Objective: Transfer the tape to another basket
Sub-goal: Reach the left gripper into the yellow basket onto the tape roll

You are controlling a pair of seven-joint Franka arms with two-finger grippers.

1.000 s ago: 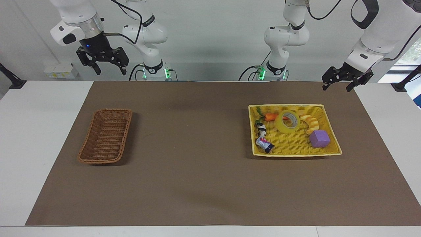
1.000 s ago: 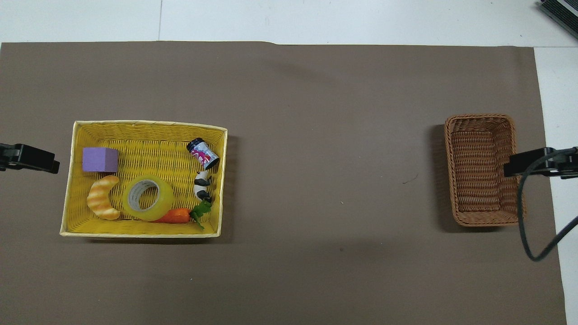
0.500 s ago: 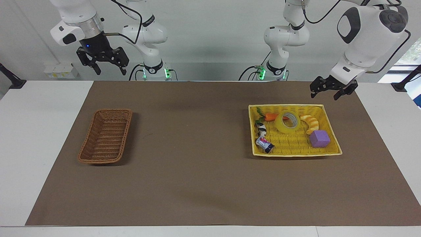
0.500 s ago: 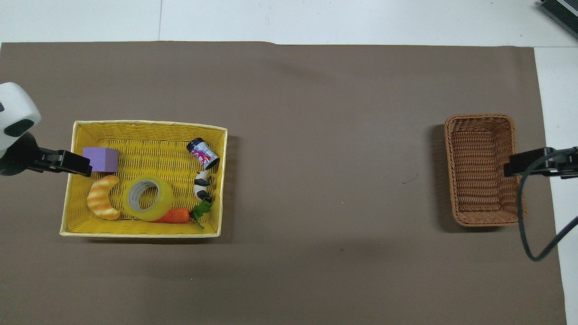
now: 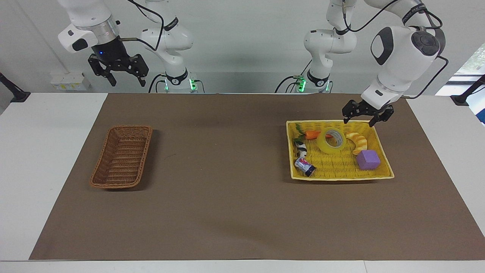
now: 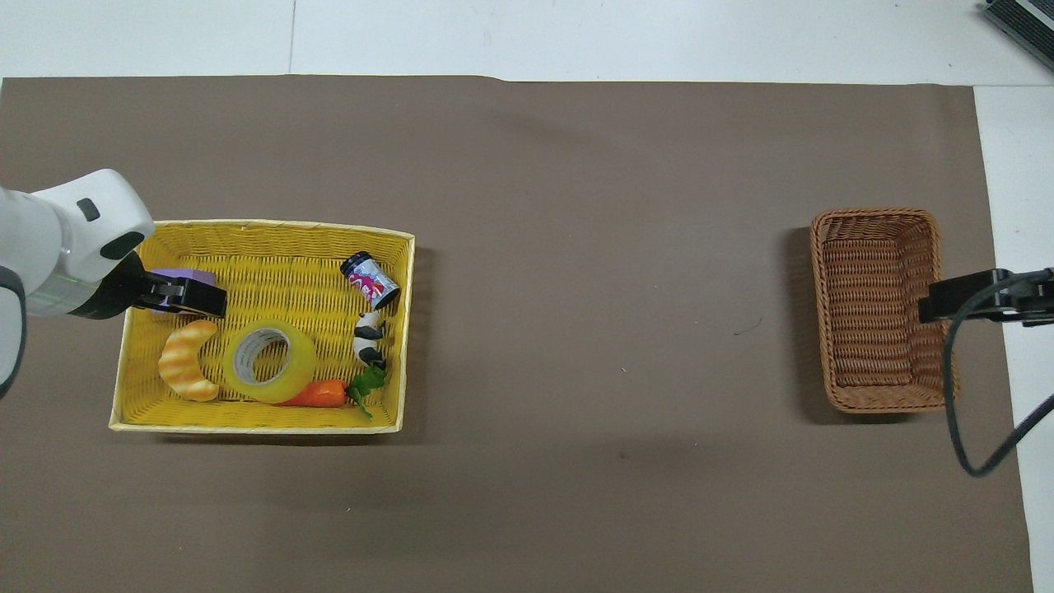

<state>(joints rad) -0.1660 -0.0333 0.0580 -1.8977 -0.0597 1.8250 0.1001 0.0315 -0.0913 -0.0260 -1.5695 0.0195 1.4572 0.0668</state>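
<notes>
The glossy translucent ring of tape (image 5: 332, 140) is seen lying in the yellow woven basket (image 5: 341, 172) under the spread left gripper (image 5: 363, 120), while the ribbed wicker basket (image 5: 122, 156) is overhung by the spread, waiting right gripper (image 5: 127, 80).

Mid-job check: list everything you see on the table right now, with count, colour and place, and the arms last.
tape: 1, translucent yellow, in the yellow basket between croissant toy and carrot
yellow basket: 1, bright yellow, toward the left arm's end
croissant toy: 1, yellow-orange, in the yellow basket
purple block: 1, purple, in the yellow basket
carrot: 1, orange with green top, in the yellow basket
cow figure: 1, black and white, in the yellow basket
small can: 1, printed, lying in the yellow basket
wicker basket: 1, brown, toward the right arm's end
left gripper: open, over the yellow basket
right gripper: open, raised, waiting
</notes>
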